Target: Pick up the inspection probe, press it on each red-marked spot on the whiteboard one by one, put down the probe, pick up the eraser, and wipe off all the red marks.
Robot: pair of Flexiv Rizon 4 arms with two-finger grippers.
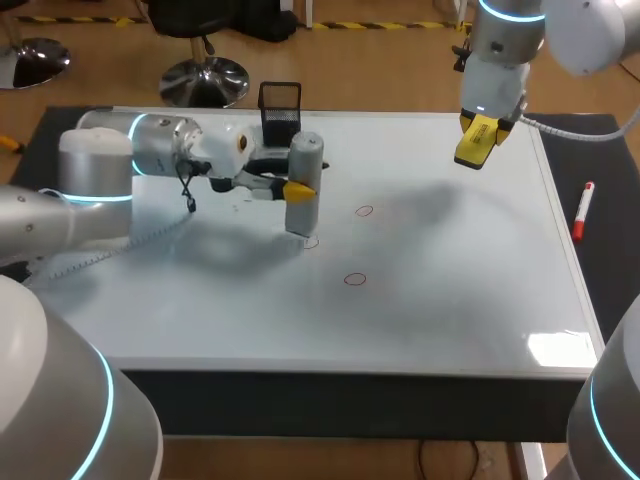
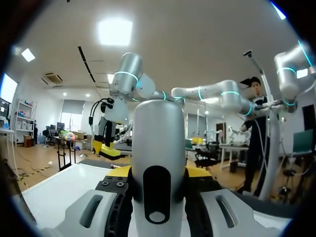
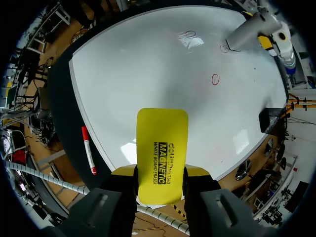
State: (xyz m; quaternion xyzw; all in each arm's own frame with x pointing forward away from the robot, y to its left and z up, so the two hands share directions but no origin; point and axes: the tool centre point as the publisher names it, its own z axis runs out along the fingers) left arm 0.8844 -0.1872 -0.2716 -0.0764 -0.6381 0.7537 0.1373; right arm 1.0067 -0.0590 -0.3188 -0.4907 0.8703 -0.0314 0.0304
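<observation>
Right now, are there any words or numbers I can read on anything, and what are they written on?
"MAGNETIC": on the yellow eraser in the right gripper.
"WHITE BOARD ERASER": smaller, next to it on the same eraser.
One more line beside those: too blurred to read.
On the red marker and the inspection probe: no print I can read.

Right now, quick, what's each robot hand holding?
Left gripper: closed on the tall grey cylindrical probe.
Right gripper: closed on the flat yellow rectangular eraser.
</observation>
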